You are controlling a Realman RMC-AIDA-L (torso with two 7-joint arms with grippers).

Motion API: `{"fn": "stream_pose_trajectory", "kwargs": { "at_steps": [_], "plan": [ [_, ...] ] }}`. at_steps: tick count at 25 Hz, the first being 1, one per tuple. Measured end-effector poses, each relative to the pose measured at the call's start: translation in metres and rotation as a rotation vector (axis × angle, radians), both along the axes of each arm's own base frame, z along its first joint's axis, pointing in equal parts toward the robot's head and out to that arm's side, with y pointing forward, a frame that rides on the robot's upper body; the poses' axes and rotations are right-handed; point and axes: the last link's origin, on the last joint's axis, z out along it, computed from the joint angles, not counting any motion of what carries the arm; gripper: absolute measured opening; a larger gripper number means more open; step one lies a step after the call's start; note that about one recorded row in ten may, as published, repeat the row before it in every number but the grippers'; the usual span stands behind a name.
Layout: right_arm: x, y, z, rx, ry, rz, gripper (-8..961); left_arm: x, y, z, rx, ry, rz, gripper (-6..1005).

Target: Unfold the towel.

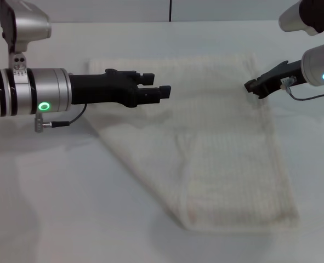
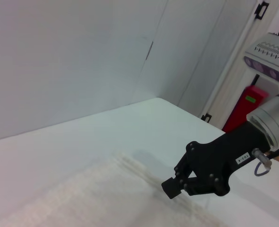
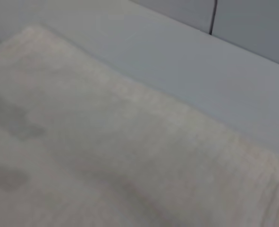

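Note:
The cream-white towel (image 1: pixel 227 159) lies flat on the white table (image 1: pixel 63 208), with one flap folded over its near left part along a slanted edge. My left gripper (image 1: pixel 157 86) hovers open and empty over the towel's far left part. My right gripper (image 1: pixel 251 86) hangs shut just above the towel's far right edge and holds nothing. The left wrist view shows the right gripper (image 2: pixel 173 185) above the towel (image 2: pixel 82 198). The right wrist view shows the towel's weave (image 3: pixel 106 142) and its far hem, with the bare table and the wall beyond.
The bare table surface runs all around the towel, with wide room at the near left. A wall and a door frame (image 2: pixel 233 71) stand behind the table's far edge. A red object (image 2: pixel 245 106) stands beyond the table.

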Motion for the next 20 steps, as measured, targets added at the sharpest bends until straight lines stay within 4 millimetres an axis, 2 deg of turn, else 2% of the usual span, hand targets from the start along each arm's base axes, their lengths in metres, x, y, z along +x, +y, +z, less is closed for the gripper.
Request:
{"fn": "stream_pose_trajectory", "kwargs": {
  "at_steps": [7,20],
  "plan": [
    [0.003,0.002,0.003,0.021,-0.009,-0.003,-2,0.003,-0.001,-0.005,-0.012,-0.020,0.010,612],
    [0.004,0.005,0.006,0.031,-0.033,0.005,-1,0.012,-0.014,-0.036,-0.105,0.001,-0.016,603]
  ]
}}
